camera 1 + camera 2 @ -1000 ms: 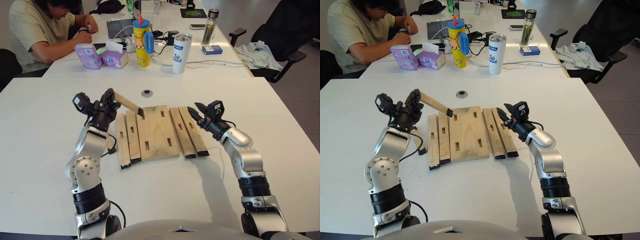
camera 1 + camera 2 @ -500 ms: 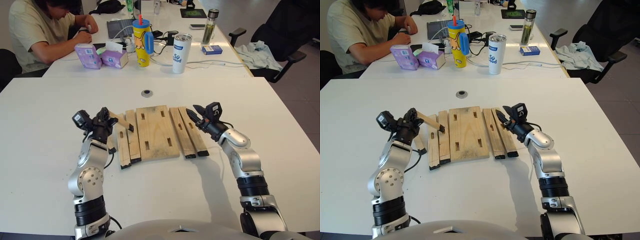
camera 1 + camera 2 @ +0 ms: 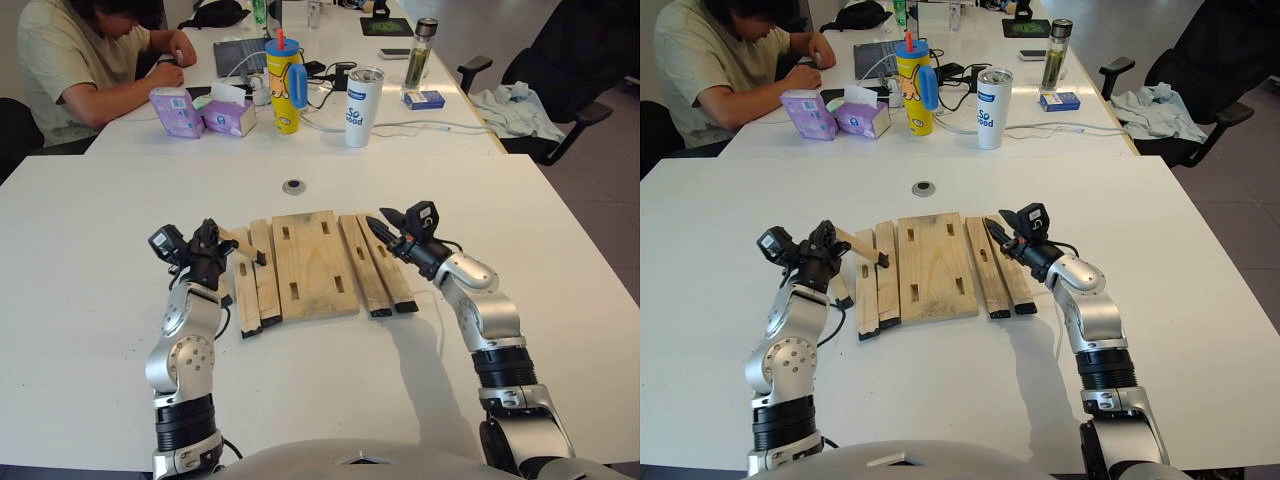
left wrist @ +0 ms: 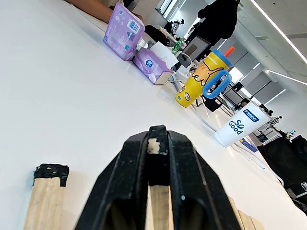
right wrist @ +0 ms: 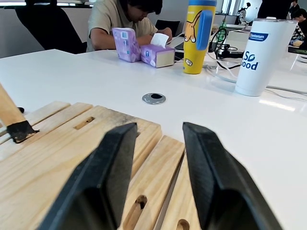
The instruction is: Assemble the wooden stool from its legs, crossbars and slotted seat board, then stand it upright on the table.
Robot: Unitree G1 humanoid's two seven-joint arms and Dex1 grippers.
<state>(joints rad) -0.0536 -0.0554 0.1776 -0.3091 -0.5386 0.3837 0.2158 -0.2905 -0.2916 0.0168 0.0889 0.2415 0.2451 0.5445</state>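
Note:
The slotted seat board [image 3: 312, 262] lies flat mid-table. Two legs [image 3: 257, 283] lie along its left side and two legs [image 3: 378, 265] along its right. My left gripper [image 3: 212, 243] is low beside the left legs, shut on a short crossbar [image 3: 245, 248] whose black tip points toward the board. The left wrist view shows the fingers [image 4: 180, 158] clamped on the wood. Another black-tipped stick [image 3: 843, 292] lies under that arm. My right gripper [image 3: 385, 222] hovers open over the far ends of the right legs, nothing between its fingers [image 5: 117, 158].
A round cable grommet [image 3: 293, 186] sits just beyond the board. The far table holds a yellow tumbler [image 3: 284, 85], a white tumbler [image 3: 363, 105] and tissue boxes [image 3: 200, 110], with a seated person behind. Bare table lies left and right of the parts.
My left gripper has come down with the crossbar, from raised to low beside the left legs. The right gripper has edged slightly left.

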